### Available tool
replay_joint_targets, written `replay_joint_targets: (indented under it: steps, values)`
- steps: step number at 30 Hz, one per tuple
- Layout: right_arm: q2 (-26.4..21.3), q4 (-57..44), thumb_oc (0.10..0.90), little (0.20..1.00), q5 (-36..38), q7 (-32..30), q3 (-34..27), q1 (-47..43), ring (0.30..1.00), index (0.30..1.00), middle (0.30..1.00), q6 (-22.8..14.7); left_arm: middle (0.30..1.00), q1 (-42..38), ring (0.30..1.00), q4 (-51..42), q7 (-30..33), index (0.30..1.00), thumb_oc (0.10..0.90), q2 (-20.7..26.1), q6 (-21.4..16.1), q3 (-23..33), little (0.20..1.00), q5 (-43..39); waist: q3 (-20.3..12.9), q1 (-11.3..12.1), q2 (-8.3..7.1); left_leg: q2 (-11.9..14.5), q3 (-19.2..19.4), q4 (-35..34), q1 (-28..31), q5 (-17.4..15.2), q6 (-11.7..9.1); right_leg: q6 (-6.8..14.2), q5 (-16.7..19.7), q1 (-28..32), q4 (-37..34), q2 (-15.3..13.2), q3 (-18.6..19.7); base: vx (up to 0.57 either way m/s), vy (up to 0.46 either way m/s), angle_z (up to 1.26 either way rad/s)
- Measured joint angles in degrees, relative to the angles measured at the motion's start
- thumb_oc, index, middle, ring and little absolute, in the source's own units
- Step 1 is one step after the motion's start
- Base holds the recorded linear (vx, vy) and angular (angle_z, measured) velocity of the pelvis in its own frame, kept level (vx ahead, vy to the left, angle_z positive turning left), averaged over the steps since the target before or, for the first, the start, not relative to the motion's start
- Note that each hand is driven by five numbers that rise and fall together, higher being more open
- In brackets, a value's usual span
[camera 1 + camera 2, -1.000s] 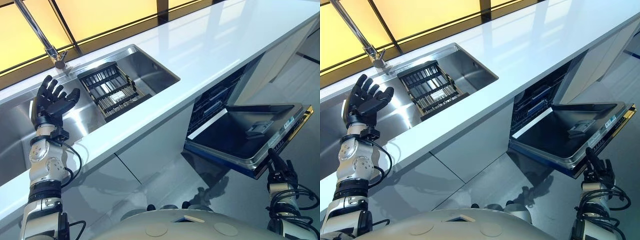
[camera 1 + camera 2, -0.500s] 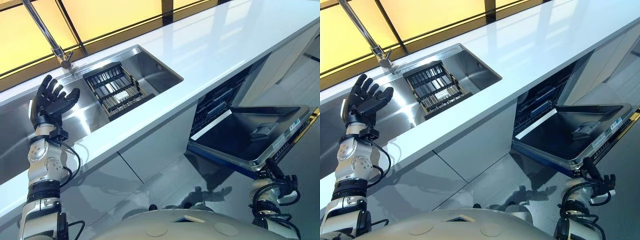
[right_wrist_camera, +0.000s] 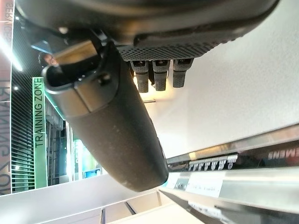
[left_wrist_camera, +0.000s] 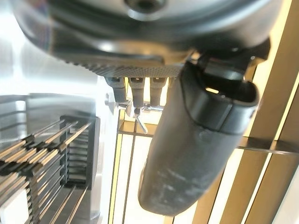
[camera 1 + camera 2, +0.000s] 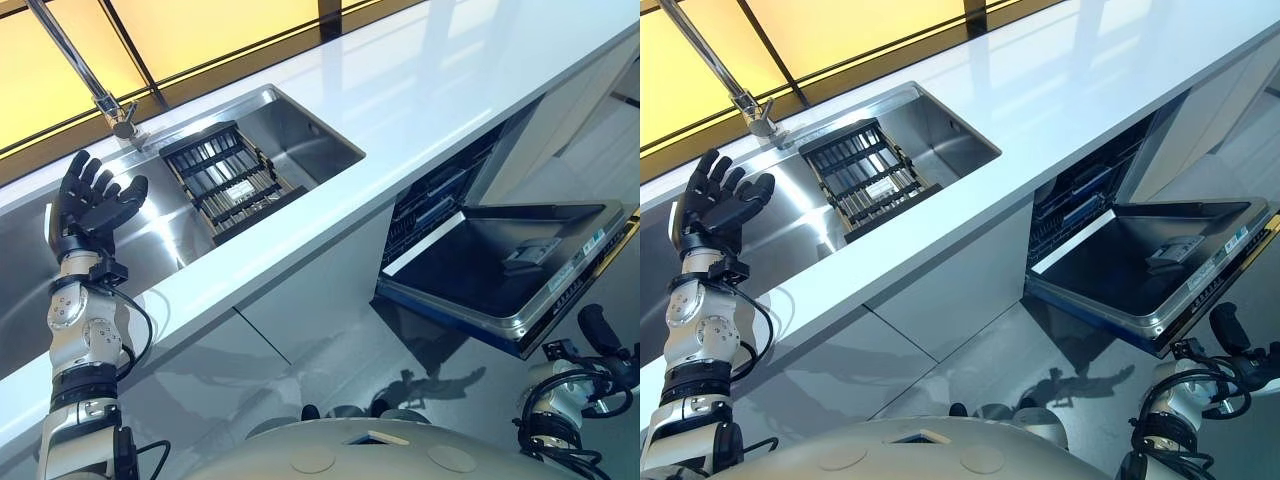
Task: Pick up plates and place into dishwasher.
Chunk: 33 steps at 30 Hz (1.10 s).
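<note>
No plate is held yet, so this looks like the reach stage: the left hand (image 5: 88,197) is raised with fingers spread and empty over the sink (image 5: 300,120), left of the rack (image 5: 222,178), where no plate can be made out. The right hand (image 5: 600,335), apparently relaxed and empty, hangs just beneath the lowered dishwasher door (image 5: 490,265) at the right. Next, a plate must be found and gripped.

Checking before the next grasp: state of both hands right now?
Left hand: open, fingers spread, raised over the sink, holding nothing.
Right hand: low beside the open dishwasher door; fingers open.
</note>
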Motion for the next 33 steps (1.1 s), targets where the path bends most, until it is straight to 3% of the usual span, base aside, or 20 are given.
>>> replay_joint_targets:
  steps: [4, 7, 14, 19, 26, 33]
  values:
    - [0.01, 4.30, 0.800, 0.900, 0.72, 1.59, 0.21, 0.37, 0.900, 0.900, 0.900, 1.70, 0.900, 0.00, 0.900, 0.00, 0.02, 0.900, 0.800, 0.00, -0.12, 0.00, 0.900, 0.04, -0.48, -0.01, -0.74, 0.01, 0.38, -0.01, 0.00, -0.16, 0.05, 0.03, -0.02, -0.21, 0.00, -0.02, 0.54, 0.00, 0.013, -0.06]
    - [0.03, 6.92, 0.800, 0.900, 5.88, 4.20, 0.04, 0.69, 0.900, 0.900, 0.900, 2.27, 0.900, 0.00, 0.900, 0.00, 0.34, 0.900, 0.800, 0.00, -0.12, 0.06, 0.900, 0.13, -0.70, 0.07, -1.07, -0.01, 0.39, -0.01, -0.10, -0.20, 0.06, 0.04, -0.03, -0.35, 0.00, -0.06, 0.57, 0.00, 0.000, 0.00]
    - [0.34, 10.84, 0.800, 0.900, 18.25, 19.80, -2.01, 0.72, 0.900, 0.900, 0.900, 5.62, 0.900, 0.00, 0.900, 0.00, 0.69, 0.900, 0.800, 0.00, -0.11, 1.44, 0.900, 2.28, -0.76, 0.20, -1.16, 0.02, 0.22, -0.01, -0.22, -0.21, 0.08, 0.02, -0.02, -0.35, -0.01, -0.21, 0.37, 0.01, -0.020, 0.01]
    - [0.27, 12.28, 0.800, 0.900, 20.25, 24.88, -2.82, 0.71, 0.900, 0.900, 0.900, 6.53, 0.900, -0.01, 0.900, 0.00, 0.70, 0.900, 0.800, 0.02, -0.06, 1.84, 0.900, 2.31, -1.01, 0.33, -1.36, -0.05, -0.41, 0.00, -1.05, -0.07, 0.11, 0.06, -0.06, -0.82, -0.01, -0.38, -0.49, 0.00, -0.058, 0.08]
    - [0.16, 15.82, 0.800, 0.900, 20.28, 33.01, -1.64, 0.42, 0.900, 0.900, 0.900, 12.23, 0.900, -0.02, 0.900, -0.03, 1.22, 0.900, 0.800, 0.10, 0.26, 2.92, 0.900, 2.24, -1.80, 0.49, -3.01, 0.05, -0.16, 0.00, -1.14, -0.07, 0.06, 0.06, -0.06, -1.05, -0.01, 0.05, -0.21, -0.04, -0.081, -0.02]
    - [0.47, 15.86, 0.800, 0.900, 22.72, 35.57, 4.77, 0.43, 0.900, 0.900, 0.900, 14.54, 0.900, 0.01, 0.900, -0.23, 3.32, 0.900, 0.800, 0.23, 0.25, 8.01, 0.900, 1.86, -2.25, 0.17, -5.39, 1.00, 4.16, -0.01, -0.02, -0.84, -0.59, -0.03, 0.06, -1.75, 0.01, 1.01, 4.31, 0.00, -0.039, -0.31]
